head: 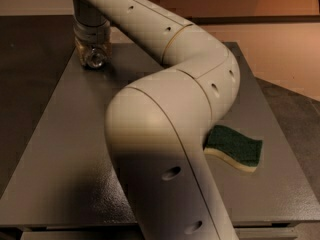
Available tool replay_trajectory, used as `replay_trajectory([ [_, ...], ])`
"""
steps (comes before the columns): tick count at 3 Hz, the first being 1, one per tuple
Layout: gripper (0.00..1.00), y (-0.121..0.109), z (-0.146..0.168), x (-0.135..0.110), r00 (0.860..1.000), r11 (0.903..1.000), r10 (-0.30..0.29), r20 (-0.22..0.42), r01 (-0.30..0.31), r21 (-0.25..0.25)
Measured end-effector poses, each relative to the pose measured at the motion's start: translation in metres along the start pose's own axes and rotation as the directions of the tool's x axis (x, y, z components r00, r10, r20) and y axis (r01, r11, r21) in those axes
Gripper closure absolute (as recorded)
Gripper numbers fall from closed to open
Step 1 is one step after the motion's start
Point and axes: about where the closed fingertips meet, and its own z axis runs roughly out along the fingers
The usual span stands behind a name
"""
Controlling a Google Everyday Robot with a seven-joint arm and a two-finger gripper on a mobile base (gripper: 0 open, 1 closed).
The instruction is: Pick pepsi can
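The robot's 1 cream arm (170, 149) rises from the bottom of the view, bends sharply at a bulky elbow on the right, then runs back to the upper left, where its gripper (93, 49) points straight down.

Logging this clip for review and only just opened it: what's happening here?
The robot's single arm stretches across the grey table to its far left corner. There the end effector is down over a small shiny round end, apparently the pepsi can. Whether it has a grip on the can cannot be seen. A green sponge lies on the table's right side, beside the arm's elbow.
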Motion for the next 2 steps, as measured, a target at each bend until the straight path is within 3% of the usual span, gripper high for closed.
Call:
replay_trajectory([
  [1, 0.88, 0.0, -0.019, -0.001, 0.999, 0.9999, -0.016, 0.044, 0.016, -0.003],
  [2, 1.0, -0.002, -0.046, 0.005, 0.993, 0.9981, -0.06, 0.104, 0.061, -0.01],
])
